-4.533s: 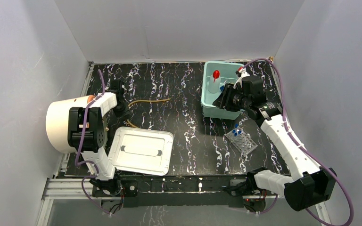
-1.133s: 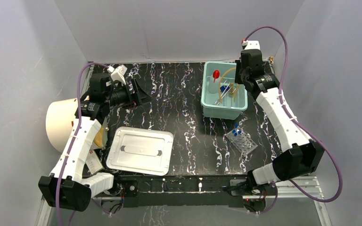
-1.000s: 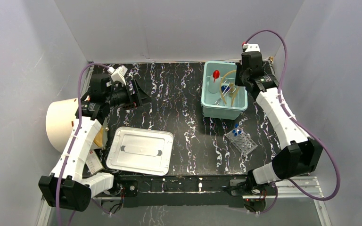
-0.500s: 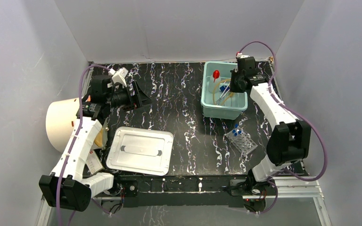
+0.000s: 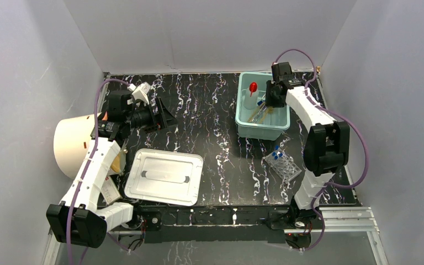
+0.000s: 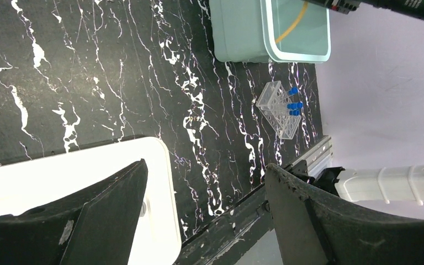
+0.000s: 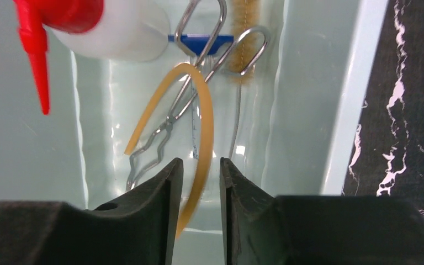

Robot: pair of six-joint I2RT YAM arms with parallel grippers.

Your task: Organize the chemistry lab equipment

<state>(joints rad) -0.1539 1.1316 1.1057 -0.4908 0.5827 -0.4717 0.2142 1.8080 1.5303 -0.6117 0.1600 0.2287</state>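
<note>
Desk (image 5: 210, 110), bin (image 5: 262, 131) at 1 o'clock: amber rubber tubing (image 7: 207, 127) deposit.
My left hand (image 6: 205, 165) hangs wide open and empty at 10 o'clock, clear of the work. My right hand (image 7: 200, 165) stands slightly parted around the tubing, not pinching it, low in the bin so the loop lands contained.

Left hand (image 6: 205, 165) hovers wide open; right hand (image 7: 200, 163) points down, fingers narrowly parted, apparently loose.

Before me, the black marbled table (image 5: 215, 116) bears a white rectangular lid (image 5: 165, 176) at near left. At the left edge I see a large cream cylinder (image 5: 72, 146), with a small white card (image 5: 110, 191) near it. A teal bin (image 5: 262, 131) sits far right.
</note>
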